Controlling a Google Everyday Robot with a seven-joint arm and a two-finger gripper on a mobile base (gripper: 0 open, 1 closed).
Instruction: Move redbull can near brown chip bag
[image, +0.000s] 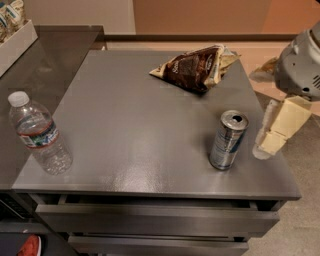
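Observation:
The redbull can (228, 140), silver with blue panels, stands upright on the grey table (135, 130) near its right front corner. The brown chip bag (193, 67) lies crumpled at the table's far right, well behind the can. My gripper (266, 146), with cream-coloured parts under a grey wrist (300, 67), hangs just off the table's right edge. It is to the right of the can and apart from it, holding nothing.
A clear water bottle (39, 135) with a white cap stands at the table's front left. A darker counter (45, 65) adjoins on the left, with a white box (15, 42) on it. Drawers (150, 217) sit below the front edge.

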